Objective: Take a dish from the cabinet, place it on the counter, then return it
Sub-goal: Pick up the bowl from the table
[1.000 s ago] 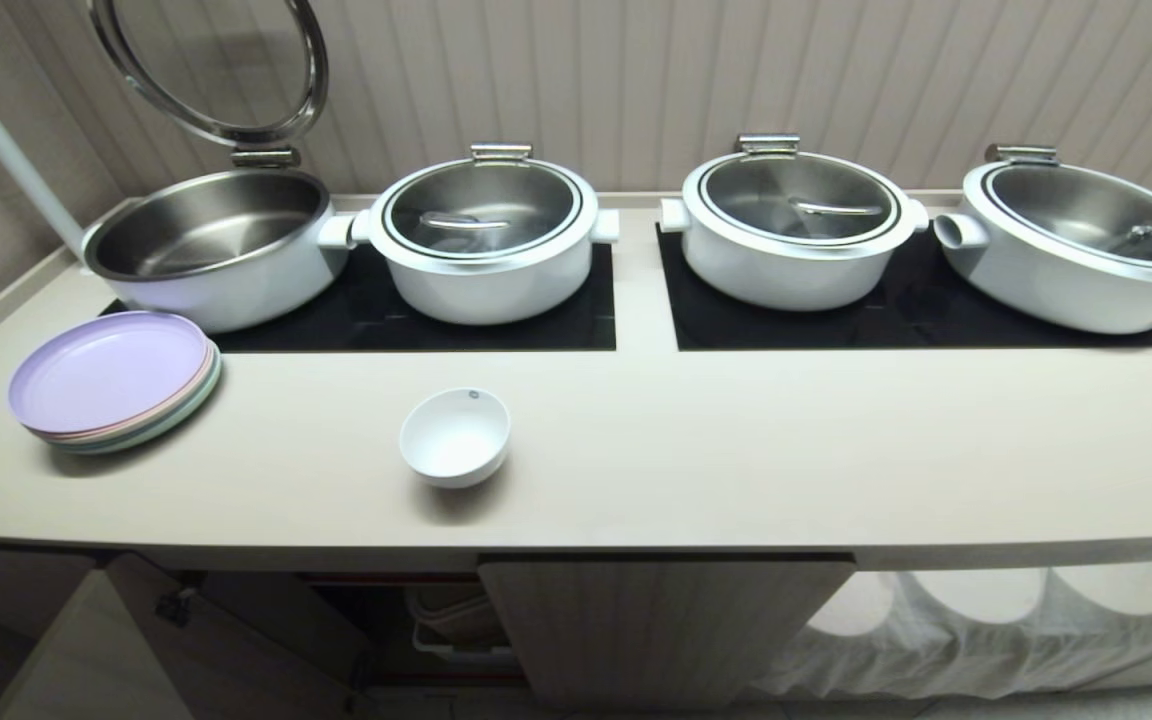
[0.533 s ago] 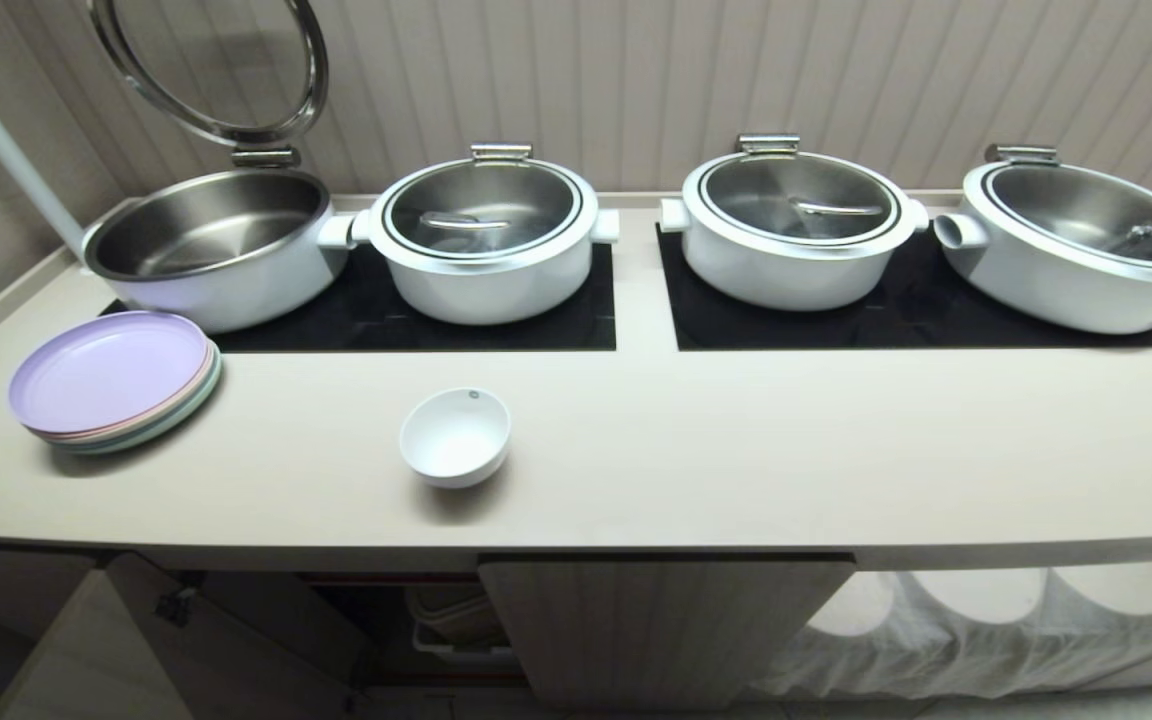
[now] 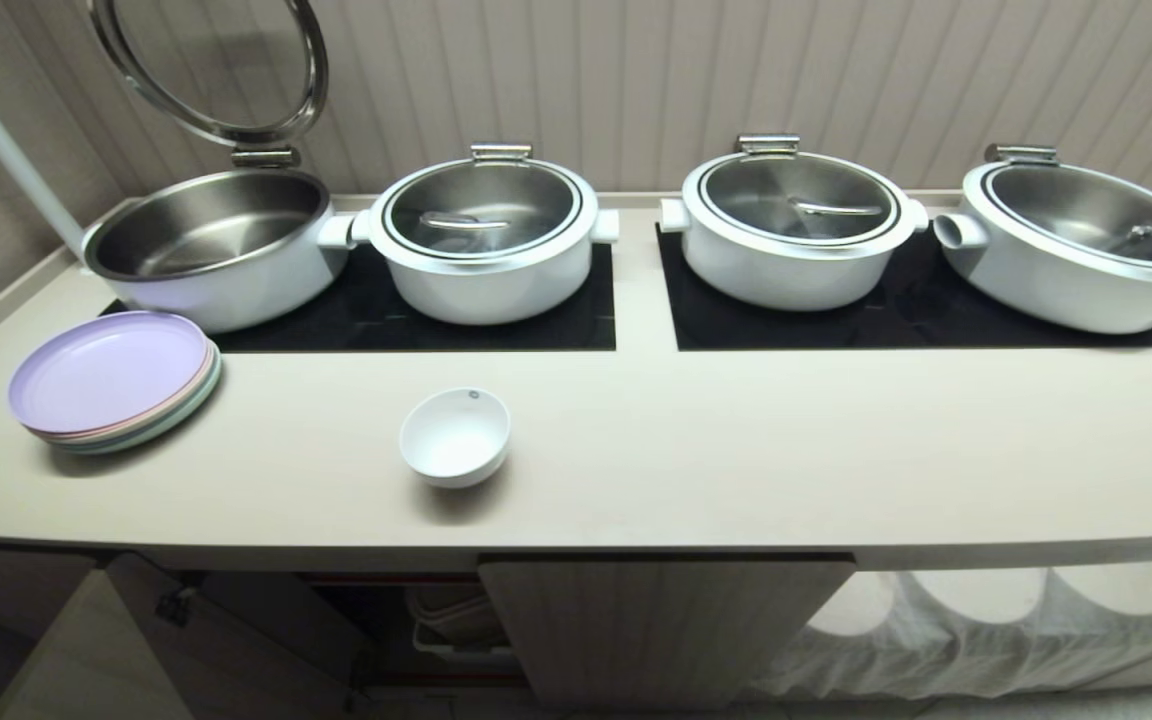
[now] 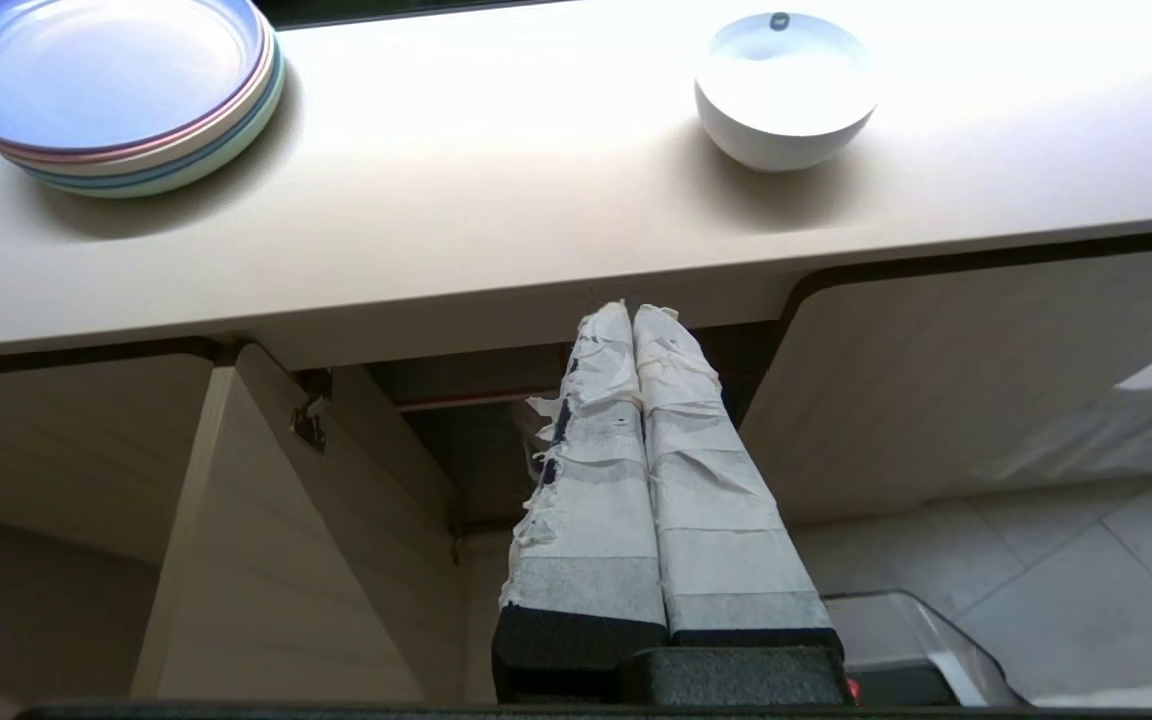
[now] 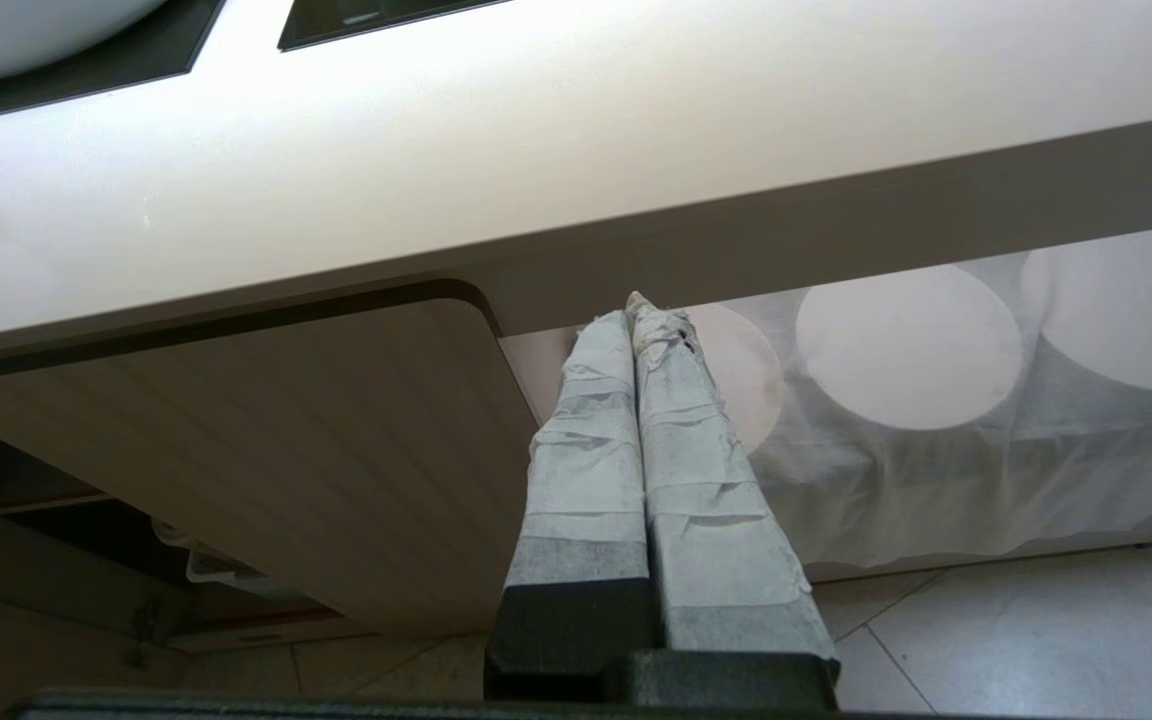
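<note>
Dish (image 3: pixel 455 437) empty on counter (image 3: pixel 736 450) (three pots (image 3: pixel 484 240) lidded, one open).

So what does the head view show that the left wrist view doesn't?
Only the head view shows the four white pots on black mats and the ribbed wall. Only the left wrist view shows the left gripper, jaws shut, below the counter's edge before the open cabinet. Both show the dish on the counter and the plates.

White dish (image 3: pixel 455 437) upright on counter (image 3: pixel 736 450)
</note>
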